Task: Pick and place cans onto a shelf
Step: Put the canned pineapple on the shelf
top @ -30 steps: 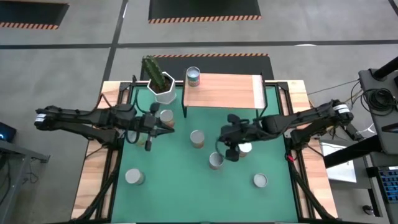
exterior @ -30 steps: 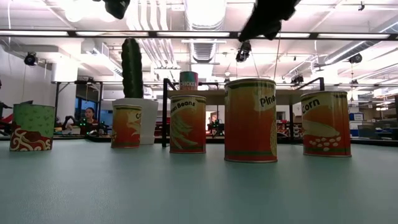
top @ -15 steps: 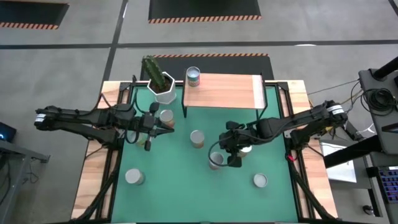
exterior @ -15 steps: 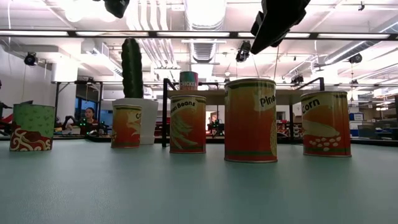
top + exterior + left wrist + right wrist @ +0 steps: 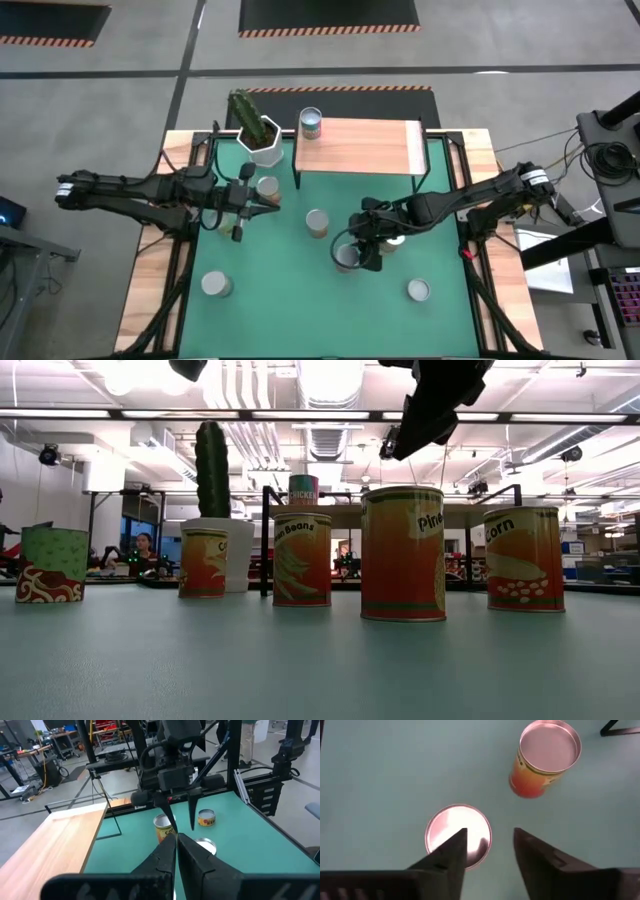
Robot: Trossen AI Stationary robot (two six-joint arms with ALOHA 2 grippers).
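Observation:
Several cans stand upright on the green mat (image 5: pixel 290 320). One more can (image 5: pixel 310 122) stands on the light-wood shelf (image 5: pixel 365 146), at its left end. My right gripper (image 5: pixel 360 256) hangs open and slanting down above a silver-topped can (image 5: pixel 451 831), the tall "Pine" can (image 5: pixel 403 553) of the low view. Its fingertips (image 5: pixel 402 448) stay clear above that can's rim. An orange can (image 5: pixel 546 759) stands beyond it. My left gripper (image 5: pixel 176 845) is shut and empty, held level over the mat's left side beside another can (image 5: pixel 267 187).
A white pot with a cactus (image 5: pixel 258 130) stands at the shelf's left end. Other cans stand at the near left (image 5: pixel 215 285), the near right (image 5: pixel 418 290) and mid-mat (image 5: pixel 317 222). One can (image 5: pixel 396 238) shows partly under my right arm.
My right gripper has moved a little toward the table's near left, sinking and tipping further down over the silver-topped can, and its fingers have opened. No can has moved.

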